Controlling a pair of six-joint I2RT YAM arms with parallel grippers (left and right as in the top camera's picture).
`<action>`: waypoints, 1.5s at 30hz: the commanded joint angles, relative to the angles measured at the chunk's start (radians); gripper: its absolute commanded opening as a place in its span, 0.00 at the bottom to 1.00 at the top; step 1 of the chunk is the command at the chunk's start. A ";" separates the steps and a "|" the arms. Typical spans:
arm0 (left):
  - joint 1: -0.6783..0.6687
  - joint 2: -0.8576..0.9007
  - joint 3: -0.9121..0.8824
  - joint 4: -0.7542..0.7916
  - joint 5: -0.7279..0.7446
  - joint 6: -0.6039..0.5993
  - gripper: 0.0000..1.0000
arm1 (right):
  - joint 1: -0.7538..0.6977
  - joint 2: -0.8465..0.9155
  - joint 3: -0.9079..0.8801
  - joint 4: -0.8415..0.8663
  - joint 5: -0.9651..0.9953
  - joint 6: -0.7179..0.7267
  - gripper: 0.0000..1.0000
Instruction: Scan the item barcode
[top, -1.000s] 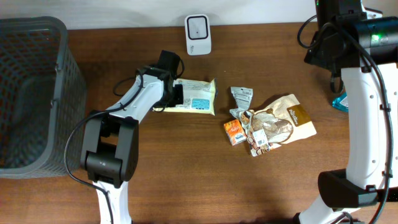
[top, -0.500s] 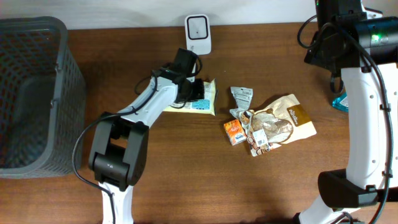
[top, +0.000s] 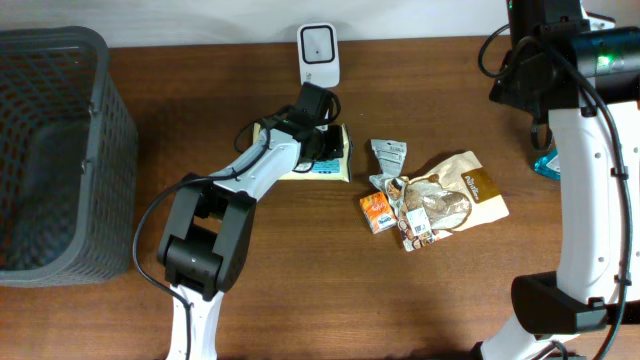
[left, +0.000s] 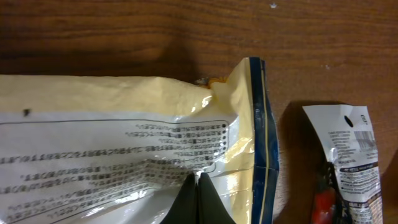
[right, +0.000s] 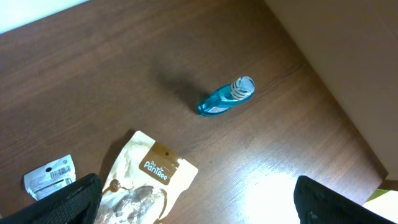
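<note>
A pale yellow packet (top: 330, 160) with printed text and a blue edge lies on the table just below the white scanner (top: 318, 55). In the left wrist view the packet (left: 124, 130) fills most of the frame. My left gripper (left: 199, 199) is shut, its tips together and resting on the packet's glossy face; nothing shows between them. From overhead, the left gripper (top: 318, 138) sits over the packet's right half. My right gripper (right: 198, 202) is open and high above the table's right side, holding nothing.
A pile of small items lies right of the packet: a white sachet (top: 388, 155), an orange box (top: 377, 212), a PanTree pouch (top: 465, 190). A blue bottle (right: 224, 99) lies near the right edge. A dark mesh basket (top: 55, 150) stands at the left.
My left gripper has slid rightward along the packet from its left end to its right half, and the packet has shifted slightly right, closer under the scanner. The right arm has not moved.
</note>
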 joint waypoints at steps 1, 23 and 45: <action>0.009 -0.008 0.068 -0.028 0.048 -0.012 0.00 | -0.001 0.000 0.012 -0.003 0.002 0.008 0.98; 0.113 0.041 0.077 -0.293 -0.122 -0.005 0.00 | -0.001 0.000 0.012 -0.003 0.002 0.008 0.99; 0.061 0.034 0.219 -0.363 -0.045 -0.062 0.00 | -0.001 0.000 0.012 -0.003 0.002 0.008 0.99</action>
